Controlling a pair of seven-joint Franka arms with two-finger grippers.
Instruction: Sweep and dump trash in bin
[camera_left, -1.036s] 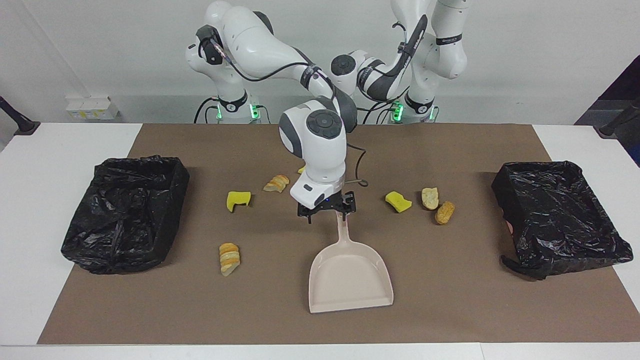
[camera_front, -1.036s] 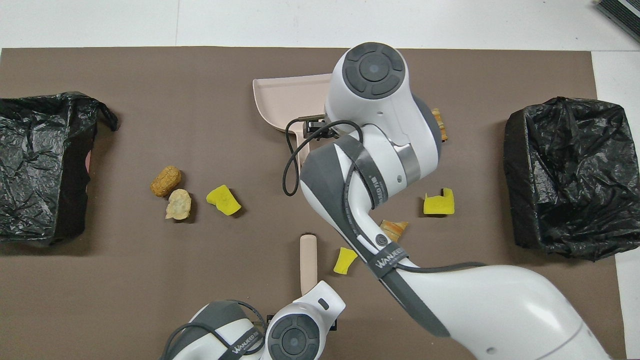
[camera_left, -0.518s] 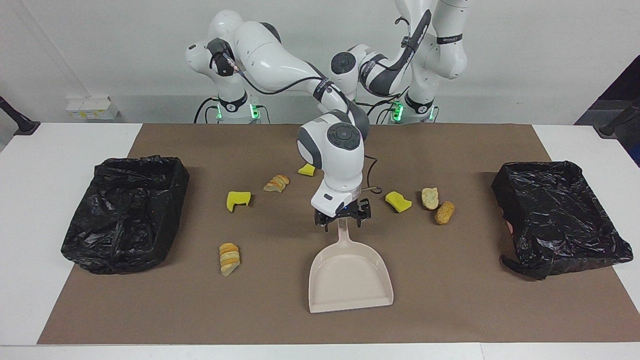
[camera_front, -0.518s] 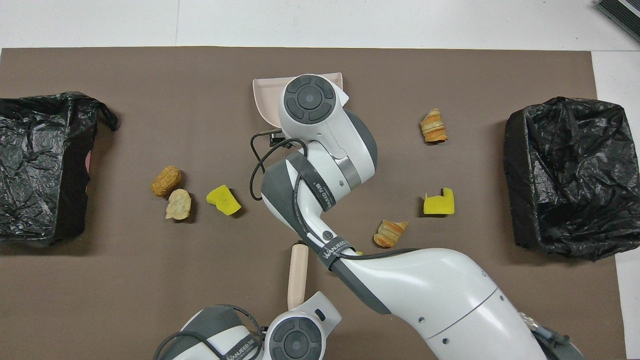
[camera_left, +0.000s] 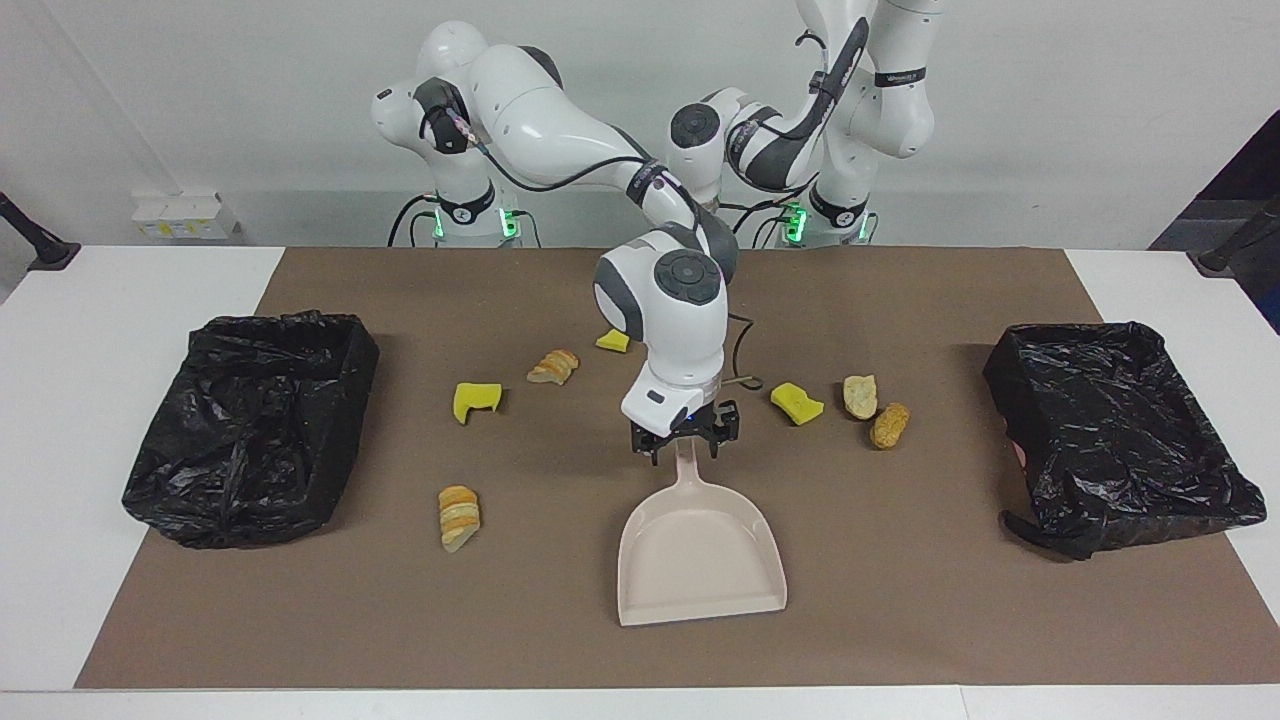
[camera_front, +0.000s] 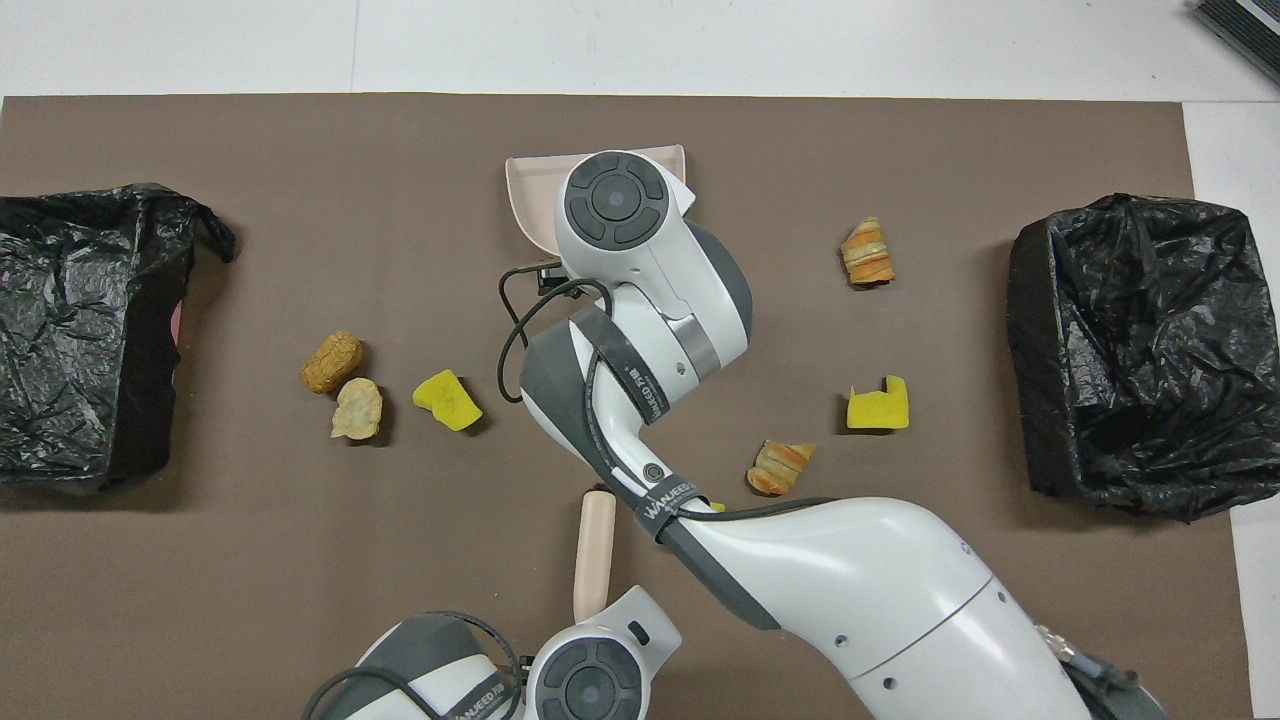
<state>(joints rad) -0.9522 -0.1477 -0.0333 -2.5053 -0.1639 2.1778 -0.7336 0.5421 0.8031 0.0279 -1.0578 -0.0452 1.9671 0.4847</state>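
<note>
We see the right gripper (camera_left: 686, 441) closing on the dustpan (camera_left: 700, 550) handle | left gripper (camera_front: 590, 680) by the brush handle (camera_front: 594, 545), we cannot tell its state | trash (camera_left: 476, 399) scattered on the bench mat (camera_left: 900, 600) between two bins (camera_left: 250, 425).

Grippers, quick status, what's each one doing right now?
Right gripper: at the dustpan handle; still open, closing on it.
Left gripper: hidden under its wrist, by the brush handle; cannot be told.

Facing cam: high, across the table (camera_left: 100, 400), looking at the robots. Overhead cam: above robots' end, steeply down, closer. Both cover mat (camera_left: 900, 620), bins (camera_front: 1130, 340).
</note>
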